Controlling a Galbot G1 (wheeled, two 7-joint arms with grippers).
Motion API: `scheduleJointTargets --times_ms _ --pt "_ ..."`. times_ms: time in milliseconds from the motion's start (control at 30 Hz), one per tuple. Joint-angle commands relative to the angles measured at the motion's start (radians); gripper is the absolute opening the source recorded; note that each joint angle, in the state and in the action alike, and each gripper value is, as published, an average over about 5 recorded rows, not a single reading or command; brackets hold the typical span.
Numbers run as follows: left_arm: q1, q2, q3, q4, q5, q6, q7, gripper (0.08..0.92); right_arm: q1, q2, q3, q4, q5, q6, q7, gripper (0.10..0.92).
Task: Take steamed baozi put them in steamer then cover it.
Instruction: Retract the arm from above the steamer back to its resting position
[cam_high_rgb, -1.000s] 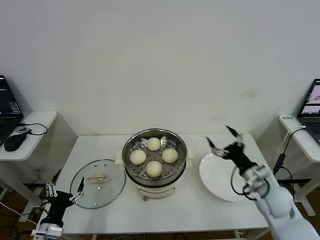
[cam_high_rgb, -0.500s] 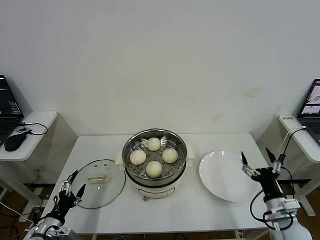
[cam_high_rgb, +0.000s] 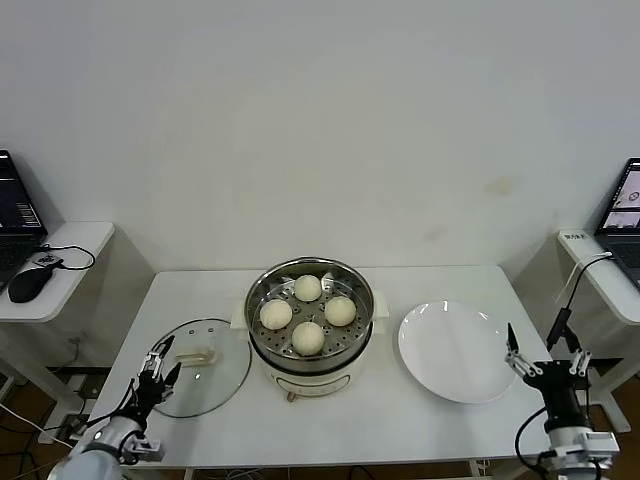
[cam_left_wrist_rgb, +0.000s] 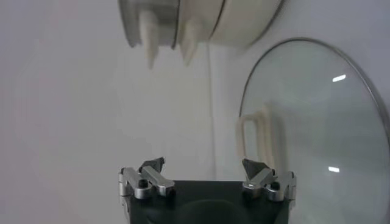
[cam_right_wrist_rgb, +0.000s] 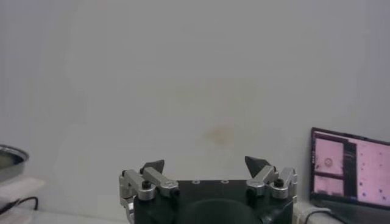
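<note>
Four steamed baozi (cam_high_rgb: 308, 312) resting on the perforated tray inside the steamer (cam_high_rgb: 310, 325), mid-desk, uncovered. To the robot's left of the steamer, flat on the white desk (cam_high_rgb: 400, 415), the cover (cam_high_rgb: 198, 366), handle up. Left pincer (cam_high_rgb: 159, 367) low at the cover's outer edge, fingers spread wide, gripping nothing; from the left wrist view, the cover (cam_left_wrist_rgb: 317, 131) just ahead of the pincer (cam_left_wrist_rgb: 204, 167), whether touching cannot be told. To the right of the steamer, a bare white plate (cam_high_rgb: 458, 351). Right pincer (cam_high_rgb: 545, 363) raised beyond the desk's right edge, just past the plate, fingers fully apart and holding nothing; in the right wrist view, pincer (cam_right_wrist_rgb: 206, 164) facing the wall, a laptop screen (cam_right_wrist_rgb: 348, 175) off to one side.
</note>
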Motion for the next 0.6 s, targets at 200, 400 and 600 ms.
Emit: scheduleJointTargets --times_ms 200,400,600 --pt "-0.156 -0.007 0.055 0.156 0.039 -0.001 -0.003 0.823 -0.045 0.031 0.026 0.024 -0.015 0.006 0.004 0.823" --pt "-0.175 -0.009 0.065 0.194 0.039 -0.002 -0.004 0.823 -0.047 0.035 0.025 0.022 -0.016 0.007 0.000 0.823" --pt "-0.189 -0.016 0.070 0.216 0.030 -0.002 -0.011 0.823 -0.049 0.039 0.022 0.020 -0.018 0.008 -0.001 0.823"
